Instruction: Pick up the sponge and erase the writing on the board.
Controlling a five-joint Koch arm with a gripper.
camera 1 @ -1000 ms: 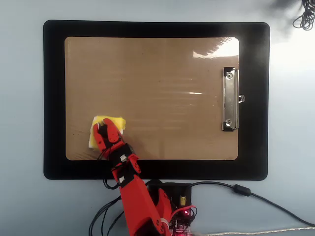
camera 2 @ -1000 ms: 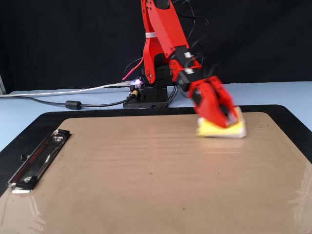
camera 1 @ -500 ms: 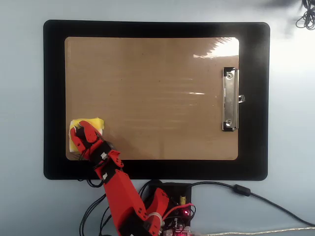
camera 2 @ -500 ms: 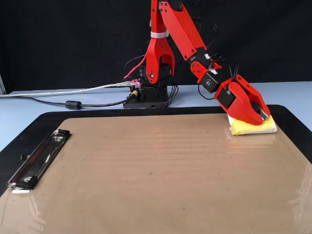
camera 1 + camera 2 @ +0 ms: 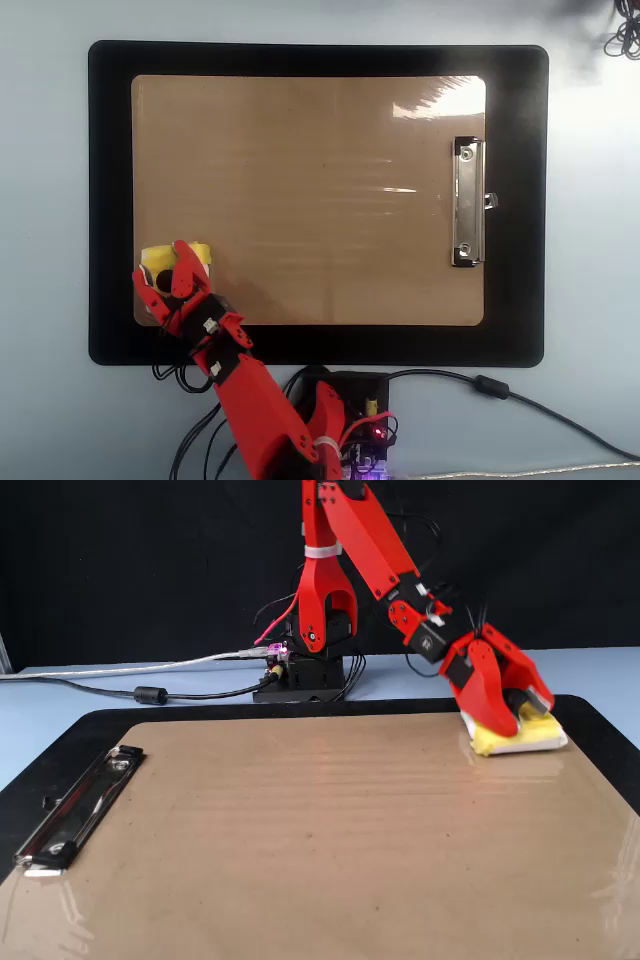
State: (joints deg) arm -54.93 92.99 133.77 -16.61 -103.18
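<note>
1. The black mat (image 5: 110, 200) is filling most of the overhead view, with the board (image 5: 300, 200) lying on it.
2. The board's metal clip (image 5: 466, 202) is sitting at centre right in that view.
3. The red gripper (image 5: 170, 268) is reaching into the lower left, its jaws closing on the sponge (image 5: 200, 250).
4. The sponge is resting on the board's lower left corner; no writing is showing.

The red gripper (image 5: 510, 712) presses down on the yellow sponge (image 5: 520, 737) at the board's (image 5: 320, 830) far right corner. A silver clip (image 5: 80, 805) lies at the left edge.
</note>
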